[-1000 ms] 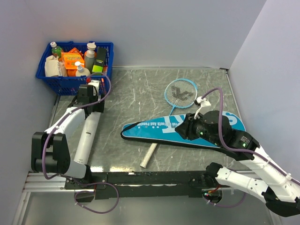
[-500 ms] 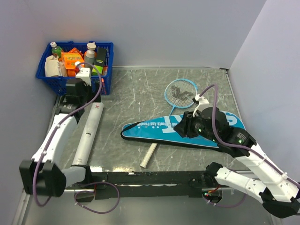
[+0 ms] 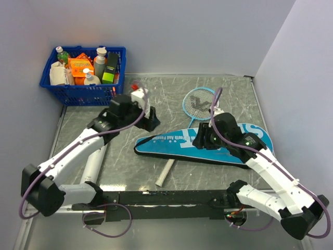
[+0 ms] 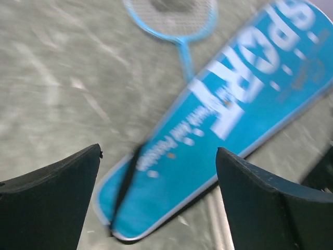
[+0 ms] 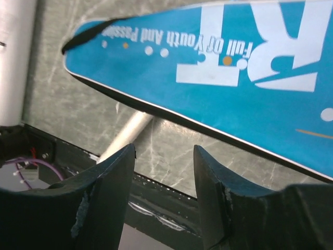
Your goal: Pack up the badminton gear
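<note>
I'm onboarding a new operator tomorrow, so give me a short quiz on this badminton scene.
1. True or false: the light-blue racket is wholly inside the teal SPORT cover.
2. The left pincer holds: A) a shuttlecock, B) nothing, C) a bottle.
3. Fill in: in the top view, the blue basket stands at the far ____ corner.
Key: 1 false, its head lies bare beyond the cover; 2 B, it is open; 3 left.
</note>
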Controlling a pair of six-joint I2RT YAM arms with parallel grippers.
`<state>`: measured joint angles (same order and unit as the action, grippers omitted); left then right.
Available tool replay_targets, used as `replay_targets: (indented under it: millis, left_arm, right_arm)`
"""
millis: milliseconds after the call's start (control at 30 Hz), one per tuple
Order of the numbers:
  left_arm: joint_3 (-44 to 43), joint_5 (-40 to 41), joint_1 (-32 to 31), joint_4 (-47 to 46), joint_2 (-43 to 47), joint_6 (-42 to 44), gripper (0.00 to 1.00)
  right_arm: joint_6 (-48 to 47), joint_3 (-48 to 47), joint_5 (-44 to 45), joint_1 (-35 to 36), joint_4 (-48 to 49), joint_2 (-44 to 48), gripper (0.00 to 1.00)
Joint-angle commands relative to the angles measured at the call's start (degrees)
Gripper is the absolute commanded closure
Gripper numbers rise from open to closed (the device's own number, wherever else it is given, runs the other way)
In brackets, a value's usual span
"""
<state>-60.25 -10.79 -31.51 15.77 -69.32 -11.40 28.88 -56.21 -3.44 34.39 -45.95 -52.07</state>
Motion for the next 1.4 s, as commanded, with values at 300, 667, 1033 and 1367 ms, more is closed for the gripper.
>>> replay_targets:
  millis: [300, 667, 1033, 1367]
  left_arm:
    - [3.7, 5.5, -20.2, -5.8, -7.7, -0.7, 0.11]
    - [4.1, 26.6, -29.1, -3.6, -6.2, 3.0, 0.14]
    - [5.1, 27.8, -30.7, -4.2, -5.4, 1.4, 0.14]
    - [4.6, 28.5, -31.6, -2.9, -6.5, 1.7, 0.15]
  right_arm:
    - [13.8, 17.3, -6.0, -0.9, 8.2, -0.2, 0.4]
    - [40.4, 33.1, 0.4, -0.8, 21.2, 8.9, 0.39]
    - [48.9, 37.1, 13.2, -0.9, 22.0, 11.3, 0.38]
    - [49.2, 38.5, 17.6, -2.2, 25.6, 7.5, 0.58]
